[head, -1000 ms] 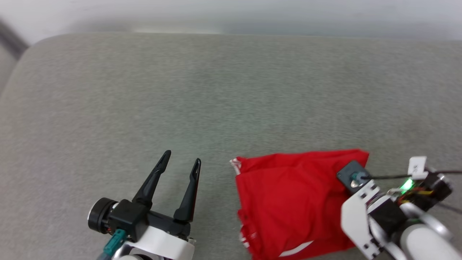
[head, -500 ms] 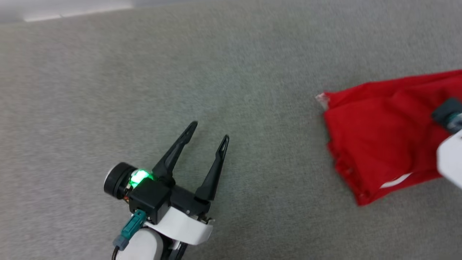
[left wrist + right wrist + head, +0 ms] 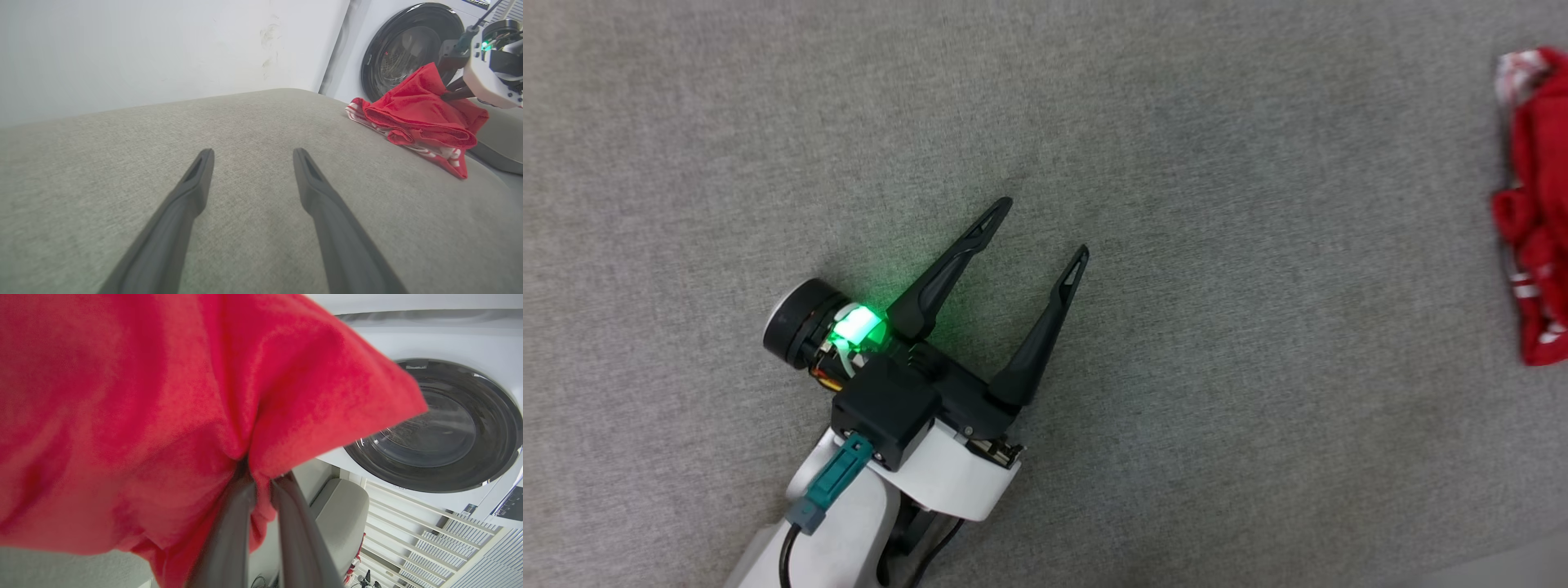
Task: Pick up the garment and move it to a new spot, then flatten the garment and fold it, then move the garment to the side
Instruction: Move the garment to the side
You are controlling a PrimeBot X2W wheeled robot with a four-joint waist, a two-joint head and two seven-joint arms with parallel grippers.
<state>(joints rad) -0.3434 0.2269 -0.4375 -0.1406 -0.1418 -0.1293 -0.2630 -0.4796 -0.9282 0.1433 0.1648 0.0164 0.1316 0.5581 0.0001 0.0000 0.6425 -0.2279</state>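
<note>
Evidently the right gripper (image 3: 263, 477) had its two long dark fingers pinched almost together on a gathered fold of the red jersey-style fabric garment with white-and-red striped trim (image 3: 122, 396). From that pinch the cloth bulged out toward 12 and 9 o'clock in the right wrist view. A narrow grip on a bunch suited carrying rather than spreading, so I judged this a moving step, not flattening.

In the left wrist view the garment (image 3: 421, 110) sat at 2 o'clock, its upper fold drawn up by that gripper. Its striped lower edge seemed to rest on the broad grey woven cushion (image 3: 245, 118) near the rounded far edge. In the head view only a red strip of it (image 3: 1535, 245) showed at 3 o'clock.

The left gripper (image 3: 1044, 227) had its jaws spread wide with nothing between them. It pointed toward 1 o'clock over bare cushion, well apart from the garment. It was probably kept clear so that it would not snag the cloth.

Beyond the garment stood a white front-loading washing machine with a dark round door (image 3: 441, 428), at 3 o'clock in the right wrist view. The cloth was close to the cushion's edge on that side, so a loose fold could have slipped off.
</note>
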